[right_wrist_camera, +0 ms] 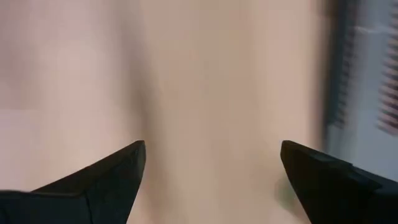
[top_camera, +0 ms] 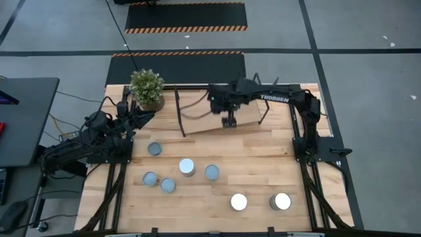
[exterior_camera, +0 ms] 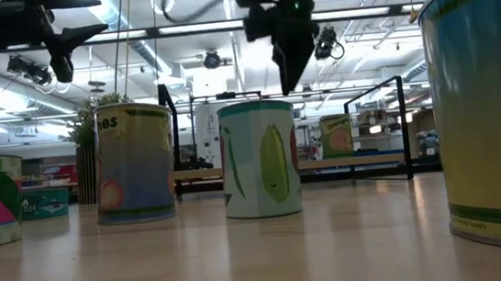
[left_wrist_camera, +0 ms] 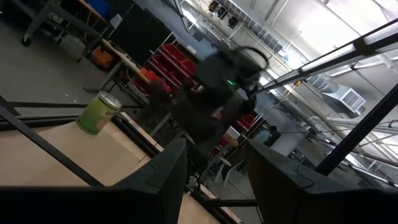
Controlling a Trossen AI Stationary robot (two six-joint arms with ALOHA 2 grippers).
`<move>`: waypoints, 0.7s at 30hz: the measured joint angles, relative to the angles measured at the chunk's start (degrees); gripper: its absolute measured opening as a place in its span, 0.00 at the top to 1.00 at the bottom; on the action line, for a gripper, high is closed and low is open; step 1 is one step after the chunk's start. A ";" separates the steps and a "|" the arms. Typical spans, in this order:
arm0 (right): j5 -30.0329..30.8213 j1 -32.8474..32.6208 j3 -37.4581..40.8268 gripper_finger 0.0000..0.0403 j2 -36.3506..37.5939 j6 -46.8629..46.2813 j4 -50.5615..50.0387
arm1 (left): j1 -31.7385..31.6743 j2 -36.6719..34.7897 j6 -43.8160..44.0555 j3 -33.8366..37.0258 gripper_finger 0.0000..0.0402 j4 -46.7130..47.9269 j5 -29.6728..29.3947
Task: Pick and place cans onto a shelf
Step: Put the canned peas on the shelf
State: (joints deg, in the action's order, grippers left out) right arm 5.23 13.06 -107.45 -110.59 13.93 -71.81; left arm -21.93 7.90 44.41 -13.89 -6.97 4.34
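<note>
Up top in the overhead view, the right gripper hangs over the shelf at the far side, with seven cans on the table nearer in. The left gripper waits by the plant.

From table height, the right gripper points down above the cans.

Left wrist: fingers partly apart, empty, and one can stands on the shelf.

Right wrist: fingers wide, nothing held, just blurry wood. I'd lift straight clear before heading for another can. Shelf edges are hard to make out.
</note>
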 joint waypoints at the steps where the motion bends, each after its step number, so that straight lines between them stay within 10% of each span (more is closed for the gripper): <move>1: -5.16 -0.97 -0.01 0.06 0.00 -0.68 -0.73 | 0.02 -0.01 0.12 0.00 0.58 -0.01 0.00; 5: -18.64 -5.01 -0.01 0.07 0.00 -4.41 -6.12 | 0.07 0.00 1.46 0.00 0.58 0.01 0.92; 13: -16.82 -12.49 7.88 0.07 8.16 -11.05 -11.87 | 0.04 0.00 1.43 0.00 0.58 0.17 2.54; 21: -12.94 -23.54 24.01 0.07 25.34 -36.87 -2.62 | 0.04 -0.02 1.36 0.00 0.58 0.59 2.54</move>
State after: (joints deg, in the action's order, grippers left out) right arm -7.71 -10.48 -83.45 -85.24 -22.94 -74.43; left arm -21.89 7.88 45.78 -13.89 -6.38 6.87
